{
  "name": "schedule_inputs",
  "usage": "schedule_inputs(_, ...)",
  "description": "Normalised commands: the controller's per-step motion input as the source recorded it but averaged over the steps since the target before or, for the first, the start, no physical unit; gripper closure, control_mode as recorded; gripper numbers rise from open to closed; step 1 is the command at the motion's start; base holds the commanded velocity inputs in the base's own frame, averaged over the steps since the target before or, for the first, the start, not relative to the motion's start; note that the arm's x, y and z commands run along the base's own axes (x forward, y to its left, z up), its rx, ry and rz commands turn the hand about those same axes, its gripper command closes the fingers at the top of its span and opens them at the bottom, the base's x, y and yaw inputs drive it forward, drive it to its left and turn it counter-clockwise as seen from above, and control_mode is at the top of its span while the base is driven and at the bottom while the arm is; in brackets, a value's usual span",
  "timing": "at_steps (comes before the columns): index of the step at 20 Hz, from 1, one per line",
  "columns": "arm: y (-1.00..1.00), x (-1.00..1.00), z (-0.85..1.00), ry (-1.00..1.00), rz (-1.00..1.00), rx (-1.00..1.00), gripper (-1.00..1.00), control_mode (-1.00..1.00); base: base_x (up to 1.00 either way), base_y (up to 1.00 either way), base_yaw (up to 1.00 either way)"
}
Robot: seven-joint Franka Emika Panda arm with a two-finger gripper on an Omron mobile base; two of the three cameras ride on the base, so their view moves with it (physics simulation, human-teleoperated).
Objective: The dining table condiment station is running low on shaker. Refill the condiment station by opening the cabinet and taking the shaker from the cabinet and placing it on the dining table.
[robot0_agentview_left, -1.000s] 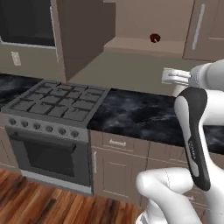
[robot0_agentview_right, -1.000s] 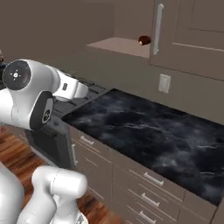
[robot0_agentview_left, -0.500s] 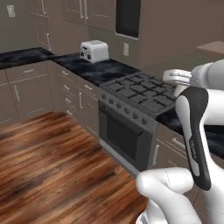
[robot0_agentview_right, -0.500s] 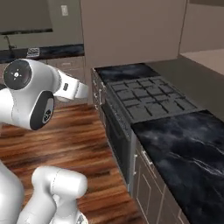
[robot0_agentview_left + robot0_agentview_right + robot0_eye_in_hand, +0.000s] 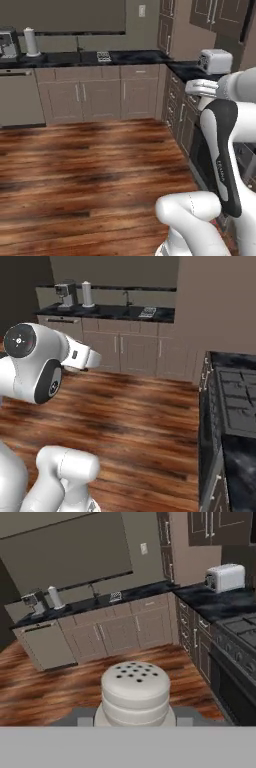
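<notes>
Kitchen w/ wood floor (image 5: 90, 170), brown base cabinets, black worktop (image 5: 90, 57) along far wall, toaster (image 5: 216, 61) at right. Shaker (image 5: 136, 693) sits upright in the hand (image 5: 135, 719), gripped, perforated top facing cam. Retrieval judged done; dining table not sighted. Left: reach table, set shaker down.

Place: it was a home kitchen, rendered.
Floor: warm brown wooden planks (image 5: 90, 170) ran up to the base cabinets.
Cabinets: taupe-brown base cabinets (image 5: 100, 97) with silver handles stood under a black marble worktop (image 5: 95, 57).
Landmark: a white toaster (image 5: 215, 61) sat on the worktop's corner run.
Left of the toaster: a coffee machine (image 5: 65, 295) and a paper towel roll (image 5: 31, 41) stood far along the worktop.
Right of the toaster: a black gas stove (image 5: 237, 406) followed.
</notes>
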Motion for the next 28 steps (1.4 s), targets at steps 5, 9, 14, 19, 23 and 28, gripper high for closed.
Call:
schedule_inputs(5, 0.00, 0.00, 0.00, 0.00, 0.00, 0.00, 1.00, 1.00, 0.15, 0.23, 0.75)
schedule_inputs(9, 0.00, 0.00, 0.00, 0.00, 0.00, 0.00, 1.00, 1.00, 0.27, 0.24, 0.70)
schedule_inputs(14, 0.00, 0.00, 0.00, 0.00, 0.00, 0.00, 1.00, 1.00, 0.42, 0.30, 0.64)
schedule_inputs(19, 0.00, 0.00, 0.00, 0.00, 0.00, 0.00, 1.00, 1.00, 0.84, 0.09, 0.44)
schedule_inputs(23, 0.00, 0.00, 0.00, 0.00, 0.00, 0.00, 1.00, 1.00, 1.00, 0.00, 0.22)
schedule_inputs(28, 0.00, 0.00, 0.00, 0.00, 0.00, 0.00, 1.00, 1.00, 1.00, 0.00, 0.08)
